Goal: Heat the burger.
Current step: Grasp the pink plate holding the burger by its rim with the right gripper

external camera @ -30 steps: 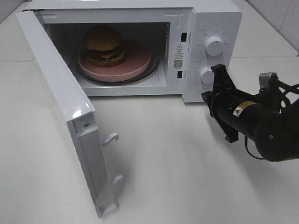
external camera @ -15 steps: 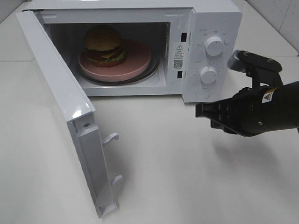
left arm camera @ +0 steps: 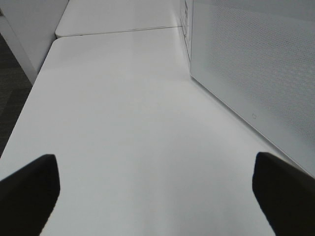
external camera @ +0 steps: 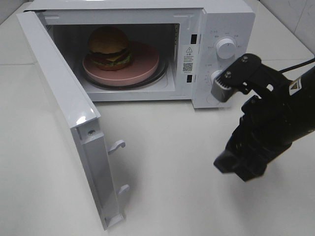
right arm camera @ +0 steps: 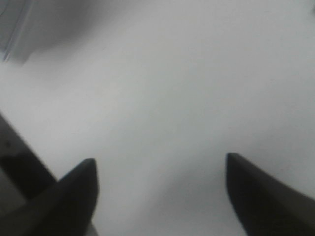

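R gripper (right arm camera: 162, 191): black fingertips (right arm camera: 74, 196) spread wide, nothing btwn them but the bare white tabletop (external camera: 167, 147). Released, empty. From the high cam it sits at approx 4 o'clock of the frame, nose pointing down at the table; can't tell if it touches. Its black arm (external camera: 290, 108) runs back toward 2 o'clock and off frame, and the grey block on it covers part of the lower white round knob (external camera: 217, 76).

L gripper (left arm camera: 157, 196): dark tips at the far edges of the wrist view, also wide open, holding nothing, only table beneath. The dotted panel of the white microwave door (external camera: 64, 113) stands just beside it. Not seen from the high cam.

Outward: the white boxy microwave oven (external camera: 221, 19) sits at 12 o'clock, its door swung fully open toward 7 o'clock. Upper white round knob (external camera: 226, 48) is in clear view.

Inside the cavity is a small stacked burger (external camera: 109, 46) w/ brown bun, green lettuce, yellow cheese and dark patty. It sits upright on a round pink plate (external camera: 145, 61), off-centre toward the plate's 10 o'clock. Both grippers are well apart from it.
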You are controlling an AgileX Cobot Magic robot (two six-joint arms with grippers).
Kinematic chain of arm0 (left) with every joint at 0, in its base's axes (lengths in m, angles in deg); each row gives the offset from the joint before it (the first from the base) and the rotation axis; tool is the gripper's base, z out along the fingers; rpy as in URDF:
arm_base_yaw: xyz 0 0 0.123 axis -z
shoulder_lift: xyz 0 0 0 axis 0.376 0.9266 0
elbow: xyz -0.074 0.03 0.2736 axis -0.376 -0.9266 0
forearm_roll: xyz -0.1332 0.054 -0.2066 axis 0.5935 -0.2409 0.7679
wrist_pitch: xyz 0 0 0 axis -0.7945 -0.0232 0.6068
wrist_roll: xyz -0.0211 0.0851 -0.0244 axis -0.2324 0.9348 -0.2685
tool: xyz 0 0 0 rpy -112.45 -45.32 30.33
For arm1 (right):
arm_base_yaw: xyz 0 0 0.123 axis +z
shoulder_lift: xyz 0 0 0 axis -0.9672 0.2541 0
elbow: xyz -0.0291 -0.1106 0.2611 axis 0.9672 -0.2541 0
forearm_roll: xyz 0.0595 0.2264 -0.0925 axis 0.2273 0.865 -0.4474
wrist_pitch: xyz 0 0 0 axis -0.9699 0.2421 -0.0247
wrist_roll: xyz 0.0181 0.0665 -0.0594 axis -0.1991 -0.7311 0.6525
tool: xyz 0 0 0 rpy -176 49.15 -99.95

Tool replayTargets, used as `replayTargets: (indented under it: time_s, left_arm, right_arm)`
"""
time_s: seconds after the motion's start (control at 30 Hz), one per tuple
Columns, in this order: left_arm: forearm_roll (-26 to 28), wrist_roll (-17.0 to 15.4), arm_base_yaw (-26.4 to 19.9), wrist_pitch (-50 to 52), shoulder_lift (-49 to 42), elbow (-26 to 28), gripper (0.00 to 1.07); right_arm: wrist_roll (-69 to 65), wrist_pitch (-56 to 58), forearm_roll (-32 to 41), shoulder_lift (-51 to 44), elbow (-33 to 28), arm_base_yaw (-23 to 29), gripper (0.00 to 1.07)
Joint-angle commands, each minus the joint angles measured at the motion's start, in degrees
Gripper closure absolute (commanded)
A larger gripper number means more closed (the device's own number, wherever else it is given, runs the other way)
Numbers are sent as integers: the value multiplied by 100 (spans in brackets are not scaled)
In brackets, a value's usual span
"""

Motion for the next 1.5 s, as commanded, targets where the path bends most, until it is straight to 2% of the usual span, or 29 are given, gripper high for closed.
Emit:
replayTargets:
  time_s: [0.03,0.07,0.13,0.27,0.33,0.37,0.43,0.57,0.63,0.73,0.8,0.83,0.9,1.0,1.07,1.5]
  left_arm:
    - [0,-11,-17,17,-97,-11,6]
    - [0,-11,-17,17,-97,-11,6]
    - [0,-11,-17,17,-97,-11,6]
    - [0,-11,-17,17,-97,-11,6]
    - [0,-11,-17,17,-97,-11,6]
    - [0,-11,-17,17,-97,-11,6]
    - [0,-11,-17,17,-97,-11,6]
    - [0,-11,-17,17,-97,-11,6]
    - [0,-11,-17,17,-97,-11,6]
    - [0,-11,-17,17,-97,-11,6]
    - [0,-11,-17,17,-97,-11,6]
    - [0,-11,-17,17,-97,-11,6]
    - [0,-11,-17,17,-97,-11,6]
    - [0,-11,-17,17,-97,-11,6]
    - [0,-11,-17,17,-97,-11,6]
    - [0,-11,-17,17,-97,-11,6]
  right_arm:
    - [1197,773,0,11,218,109,6]
    - [1197,773,0,11,218,109,6]
    - [2074,985,-126,97,407,201,7]
    - [2504,1031,-246,223,607,332,7]
    - [2767,1031,-384,498,974,453,8]
    - [2767,1031,-384,498,974,453,8]
    - [2928,1077,-607,1014,1604,521,8]
    - [3123,1152,-642,1427,2068,544,9]
    - [3518,1163,-659,1799,2578,602,9]
    - [3661,1157,-659,1925,2756,602,10]
    - [4034,1163,-607,2401,3386,602,10]
    - [4034,1163,-607,2401,3386,602,10]
    - [4206,1169,-625,2825,3890,602,11]
    - [4228,1180,-630,2968,4051,602,11]
    - [4286,1209,-636,3438,4561,602,12]
    - [4383,1369,-630,4492,5689,602,15]
